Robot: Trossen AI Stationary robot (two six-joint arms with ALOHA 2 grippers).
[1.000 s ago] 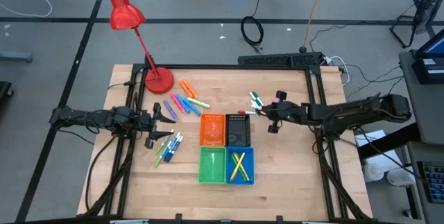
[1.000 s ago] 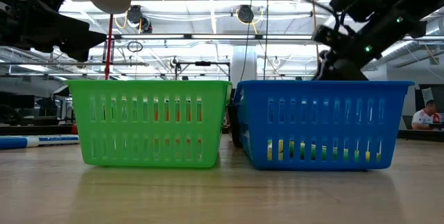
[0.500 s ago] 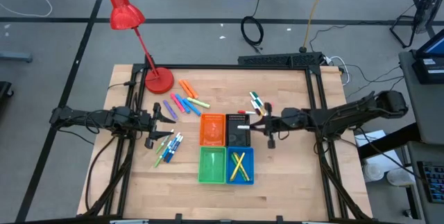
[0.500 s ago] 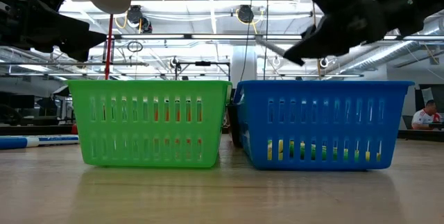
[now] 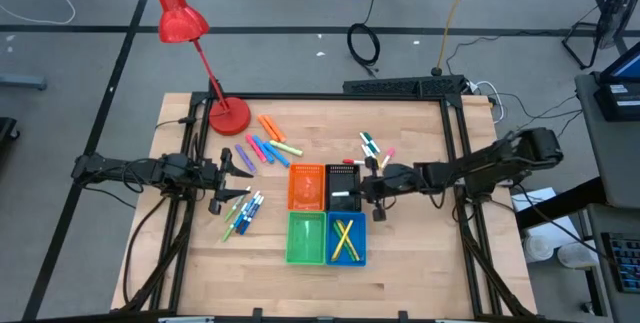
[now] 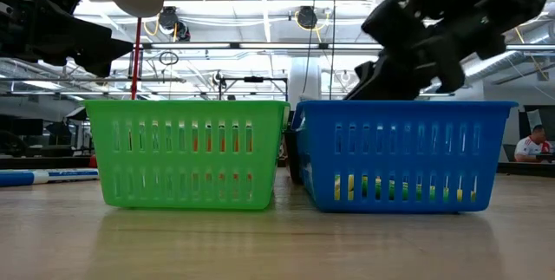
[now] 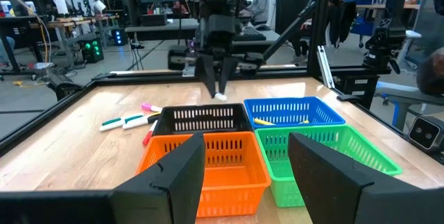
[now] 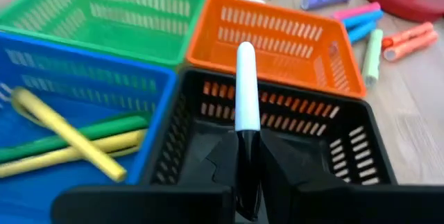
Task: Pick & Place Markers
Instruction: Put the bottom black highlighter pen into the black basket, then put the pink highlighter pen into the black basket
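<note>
My right gripper point(image 5: 362, 192) hangs over the black bin point(image 5: 343, 178), shut on a white marker point(image 8: 245, 85) with a dark end. The left wrist view shows that gripper point(image 7: 216, 85) slanting down above the black bin point(image 7: 201, 118). Loose markers lie on the wood in three groups: coloured ones point(image 5: 270, 145) by the lamp, blue and green ones point(image 5: 241, 213) near the left arm, and a few point(image 5: 372, 146) behind the black bin. Yellow markers point(image 5: 345, 238) lie in the blue bin point(image 5: 359, 253). My left gripper point(image 5: 243, 163) waits open at the table's left. My right gripper pinches the marker's dark end point(image 8: 245, 156) between its two fingers. The marker runs along the fingers, and its white end point(image 8: 244, 54) sticks out ahead of them. The fingers slant down from the table's right. The marker is lifted clear above the black bin.
The orange bin point(image 5: 307, 199), black, green point(image 5: 306, 253) and blue bins stand in a tight square at mid-table. A red desk lamp point(image 5: 228, 115) stands at the far left. A dark frame rail point(image 5: 452, 143) runs along the table's right side.
My right gripper has carried the white marker toward the table's left and near edges, from the loose markers at the right to above the black bin. It has tipped from a steeper to a shallower downward slant and stayed shut on the marker.
</note>
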